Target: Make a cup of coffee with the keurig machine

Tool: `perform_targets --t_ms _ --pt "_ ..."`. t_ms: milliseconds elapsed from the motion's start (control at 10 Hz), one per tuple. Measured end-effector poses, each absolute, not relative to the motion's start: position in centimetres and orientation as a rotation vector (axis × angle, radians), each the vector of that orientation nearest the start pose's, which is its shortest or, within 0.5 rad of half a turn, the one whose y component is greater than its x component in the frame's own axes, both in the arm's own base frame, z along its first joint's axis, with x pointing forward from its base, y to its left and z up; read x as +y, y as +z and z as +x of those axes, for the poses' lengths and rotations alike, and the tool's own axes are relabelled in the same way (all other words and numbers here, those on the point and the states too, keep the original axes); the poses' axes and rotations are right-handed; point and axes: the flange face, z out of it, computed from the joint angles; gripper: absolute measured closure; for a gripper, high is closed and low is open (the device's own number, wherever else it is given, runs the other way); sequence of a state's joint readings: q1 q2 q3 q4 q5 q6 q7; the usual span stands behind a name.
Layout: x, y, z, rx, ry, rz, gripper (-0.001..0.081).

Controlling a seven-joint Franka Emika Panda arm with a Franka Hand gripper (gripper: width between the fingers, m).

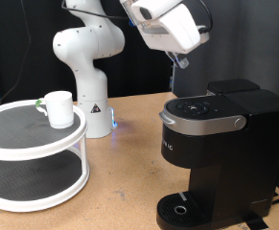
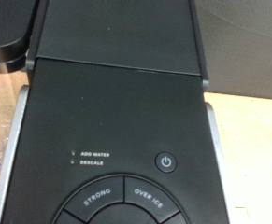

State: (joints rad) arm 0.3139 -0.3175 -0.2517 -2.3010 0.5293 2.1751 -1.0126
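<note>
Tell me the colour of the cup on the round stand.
Plain white; the cup shows best in the exterior view.

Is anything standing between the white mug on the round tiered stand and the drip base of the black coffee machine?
Nothing visible does. The white ceramic mug sits on the top shelf of the white round two-tier stand; bare wooden tabletop separates it from the matte black Keurig machine, whose round drip base holds nothing. The tool hangs above the machine.

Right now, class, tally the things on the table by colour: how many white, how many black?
White: 2, the cup and the round stand under it.
Black: 1, the keurig.
Total: 3.
The pincer is hidden only in the wrist view.
</note>
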Motion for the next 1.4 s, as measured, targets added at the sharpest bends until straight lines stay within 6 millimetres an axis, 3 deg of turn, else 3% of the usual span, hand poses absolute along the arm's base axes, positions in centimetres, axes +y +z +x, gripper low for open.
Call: perform_targets --t_ms 100,300,500,800,1100,1400 --pt "4.2 48.9 46.9 -1.105 -0.473 -2.468 0.0805" --pt "3.8 47.9 44.9 -1.236 -0.154 -2.420 0.0805" --pt "2.9 47.5 43.1 -1.231 0.028 -2.366 0.0805" --pt "1.9 47.8 42.5 -1.071 -0.265 -2.416 0.0805" --pt "1.3 48.2 41.4 -1.049 -0.347 -2.433 0.0805" --pt "1.3 46.9 41.9 -0.623 -0.428 -2.589 0.0805"
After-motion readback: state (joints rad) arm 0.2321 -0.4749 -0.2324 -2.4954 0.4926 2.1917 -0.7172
